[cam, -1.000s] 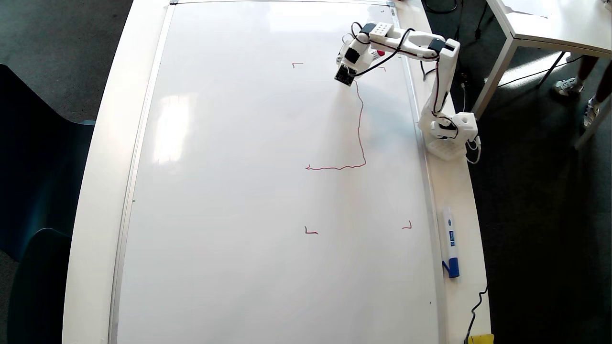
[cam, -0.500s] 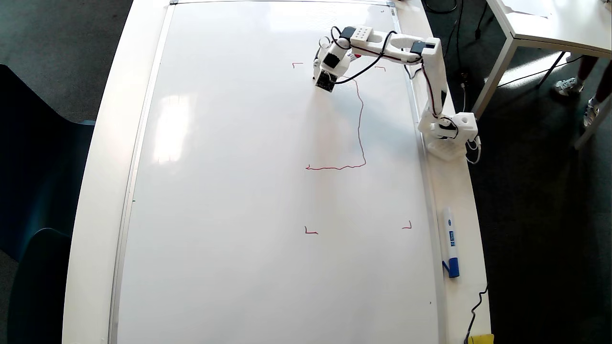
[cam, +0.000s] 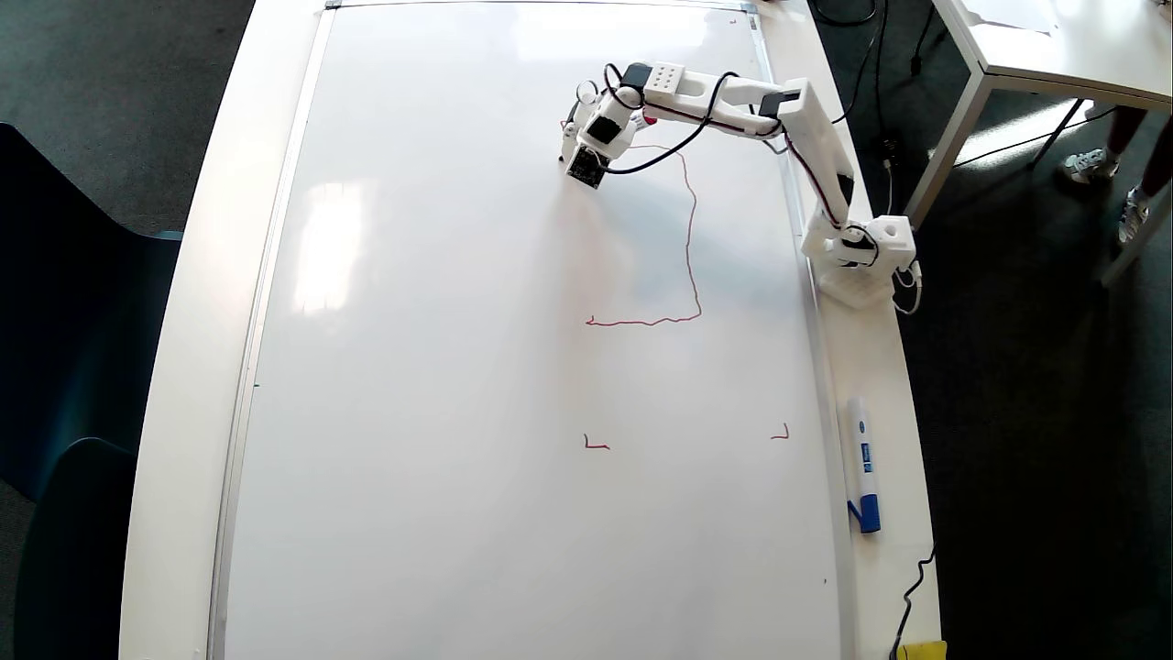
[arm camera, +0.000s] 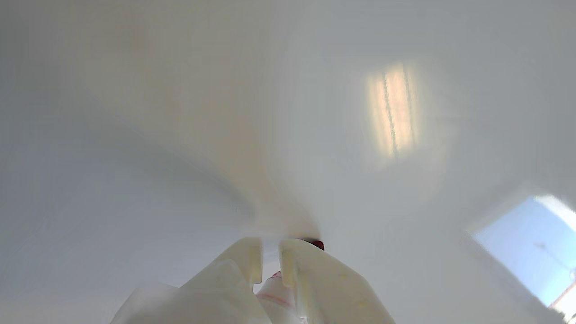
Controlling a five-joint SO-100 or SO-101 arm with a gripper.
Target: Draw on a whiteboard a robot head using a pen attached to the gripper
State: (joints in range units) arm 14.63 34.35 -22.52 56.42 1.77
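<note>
Clamping pen [arm camera: 317, 245], gripper [arm camera: 270, 253] sits at top-left end of unfinished robot head [cam: 689, 247] outline on whiteboard [cam: 458, 367]

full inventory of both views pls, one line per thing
whiteboard: 1, glossy white, silver frame, fills the tabletop in the overhead view
robot head: 1, red line, unfinished; top, right and bottom strokes only
corner marks: 2 clearly seen, red, lower board
blue-capped marker: 1, white and blue, on table edge right of the board
small table: 1, white, top right
yellow item: 1, bottom edge, partly cut off
pen: 1, red tip at the board, wrist view
arm base: 1, white, right table edge
hand: 1, white, shut around the pen
</note>
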